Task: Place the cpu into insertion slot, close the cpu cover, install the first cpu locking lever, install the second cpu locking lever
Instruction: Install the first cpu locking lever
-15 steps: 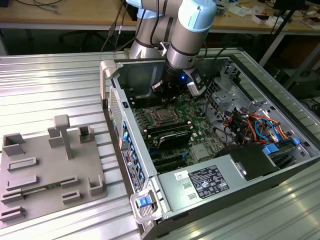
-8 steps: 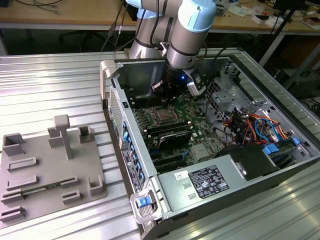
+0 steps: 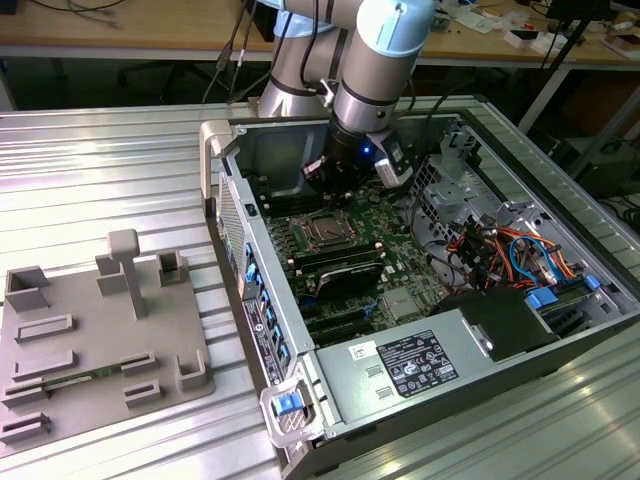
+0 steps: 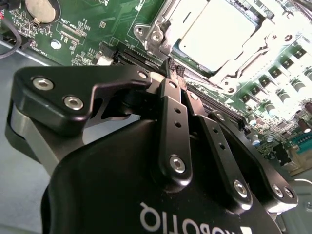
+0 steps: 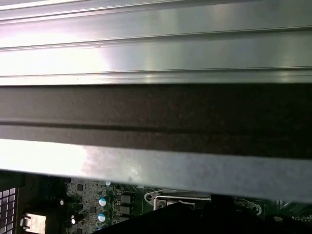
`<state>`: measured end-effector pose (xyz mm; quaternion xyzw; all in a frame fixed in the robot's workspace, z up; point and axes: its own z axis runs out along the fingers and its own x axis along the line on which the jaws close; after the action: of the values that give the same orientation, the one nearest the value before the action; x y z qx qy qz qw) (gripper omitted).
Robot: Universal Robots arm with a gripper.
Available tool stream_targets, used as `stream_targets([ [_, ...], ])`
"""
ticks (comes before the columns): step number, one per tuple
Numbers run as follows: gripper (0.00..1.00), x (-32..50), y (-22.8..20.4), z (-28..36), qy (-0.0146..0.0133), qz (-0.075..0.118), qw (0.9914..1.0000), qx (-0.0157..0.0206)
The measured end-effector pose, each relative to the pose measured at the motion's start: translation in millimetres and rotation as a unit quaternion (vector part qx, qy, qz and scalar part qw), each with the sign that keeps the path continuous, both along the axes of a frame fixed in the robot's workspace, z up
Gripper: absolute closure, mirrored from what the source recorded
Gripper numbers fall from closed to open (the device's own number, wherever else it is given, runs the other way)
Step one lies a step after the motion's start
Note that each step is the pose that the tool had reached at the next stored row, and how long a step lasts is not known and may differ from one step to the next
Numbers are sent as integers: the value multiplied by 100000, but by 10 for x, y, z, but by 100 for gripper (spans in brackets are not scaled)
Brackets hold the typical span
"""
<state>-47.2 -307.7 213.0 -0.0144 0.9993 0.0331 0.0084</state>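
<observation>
Inside the open computer case (image 3: 268,330), the arm (image 3: 385,50) reaches down over the far end of the green board (image 3: 395,255), as the exterior view shows. In the second wrist view the gripper (image 4: 174,68) has its two black fingers (image 4: 170,105) drawn together, tips meeting, with nothing visible between them. The tips hang just beside one edge of the slot (image 4: 151,33), close above the board. The chip (image 4: 214,29) lies flat in the slot, its pale top showing through the window of the cover (image 4: 246,61), which lies down around it. Whether the levers along the frame are latched cannot be told. A coin battery (image 4: 41,9) sits on the board, well apart from the slot. The case rests on a ribbed metal table (image 3: 100,170). On the exterior view's left, a grey moulded tray (image 3: 100,345) lies on the table beside the case.
</observation>
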Motion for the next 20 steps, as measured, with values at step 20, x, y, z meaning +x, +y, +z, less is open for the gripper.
stream_targets([
  [20,89,-2,57,0,7,3232,99948,36],
])
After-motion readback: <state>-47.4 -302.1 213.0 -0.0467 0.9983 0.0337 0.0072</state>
